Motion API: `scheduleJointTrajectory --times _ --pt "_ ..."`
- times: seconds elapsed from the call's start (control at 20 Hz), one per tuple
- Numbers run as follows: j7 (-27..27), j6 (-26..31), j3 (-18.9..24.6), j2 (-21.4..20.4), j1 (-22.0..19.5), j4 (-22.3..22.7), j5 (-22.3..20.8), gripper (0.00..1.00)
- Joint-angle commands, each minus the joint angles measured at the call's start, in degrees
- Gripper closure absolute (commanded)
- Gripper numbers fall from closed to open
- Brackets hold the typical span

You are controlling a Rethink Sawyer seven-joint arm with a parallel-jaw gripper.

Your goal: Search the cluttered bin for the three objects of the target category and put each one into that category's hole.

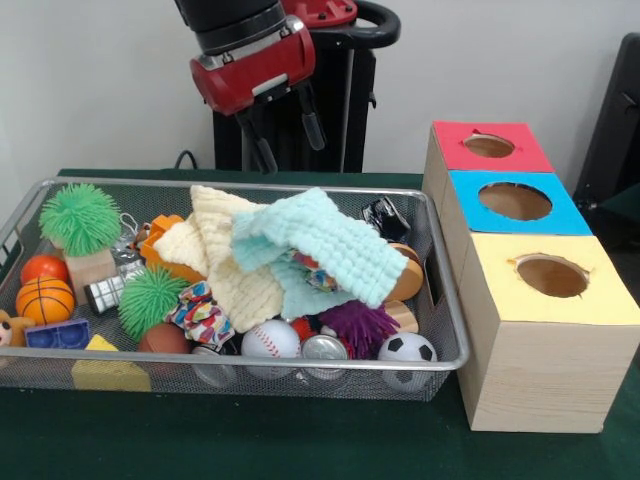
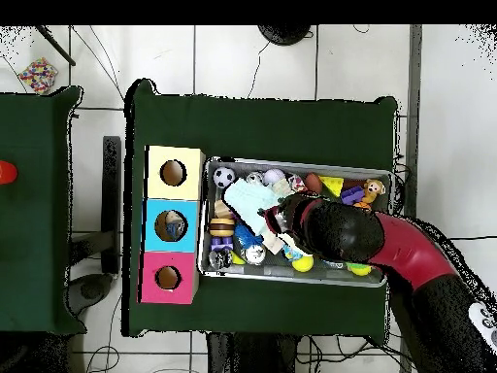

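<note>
The wire mesh bin [image 1: 250,362] lies on the green table, full of clutter. A mint knitted cloth [image 1: 320,240] and a cream knitted cloth [image 1: 225,255] cover its middle. Around them lie a baseball [image 1: 270,340], a soccer ball [image 1: 407,348], a basketball [image 1: 45,298], two green spiky balls [image 1: 80,218], a purple spiky ball [image 1: 358,325] and a can [image 1: 324,350]. My gripper [image 1: 290,140] hangs open and empty above the bin's middle. To the right stand the red [image 1: 490,147], blue [image 1: 515,202] and yellow [image 1: 552,275] boxes, each with a hole on top.
In the overhead view my arm [image 2: 335,233] covers the middle of the bin [image 2: 291,162]. The three boxes [image 2: 172,225] stand in a row against the bin's right end. A yellow block [image 1: 108,370] and a blue brick [image 1: 58,335] lie in the bin's front left corner.
</note>
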Motion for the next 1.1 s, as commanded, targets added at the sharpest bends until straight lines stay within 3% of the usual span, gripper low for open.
scheduleJointTrajectory --times 0.05,0.1,0.15,0.35,0.65,0.8,1.1 --pt "5.8 1.8 -0.2 0.0 1.0 2.0 -0.3 0.00" --pt "4.3 3.0 -0.9 -0.2 1.7 0.8 -2.1 0.00" --pt "-1.4 6.2 -3.2 1.1 -0.7 -2.8 -6.7 0.00" --pt "-7.0 11.1 -6.9 3.5 2.2 -11.6 -16.8 0.00" --pt "-10.3 14.3 -7.7 5.8 3.3 -18.9 -26.6 0.00" --pt "-12.1 19.8 -8.4 8.0 4.2 -22.6 -30.7 0.00" --pt "-12.3 24.9 -9.2 9.9 6.1 -26.7 -36.5 0.00"
